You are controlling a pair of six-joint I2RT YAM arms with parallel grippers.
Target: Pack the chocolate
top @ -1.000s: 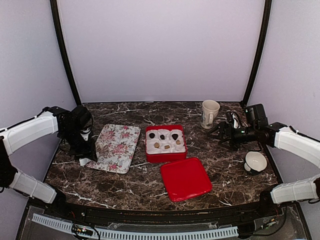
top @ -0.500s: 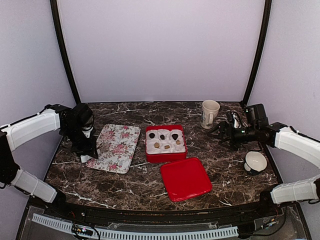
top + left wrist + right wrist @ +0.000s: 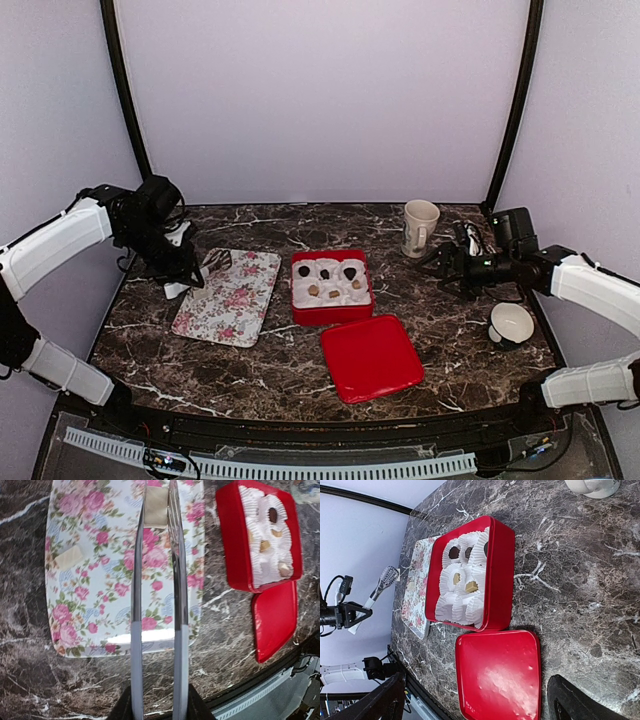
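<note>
I see a dark marbled surface (image 3: pixel 280 360) carrying a flowered tray (image 3: pixel 228 296) at the left and a red box (image 3: pixel 330 314) just beside it. The red lid (image 3: pixel 371 357) lies flat nearer me. A mug (image 3: pixel 420 227) and a white bowl (image 3: pixel 511 324) stand to the right.

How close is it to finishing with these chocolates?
Several chocolates already sit in the red box. The left gripper holds tongs pinching a tan piece over the tray; another piece waits on it. The lid lies beside the box, still off.
</note>
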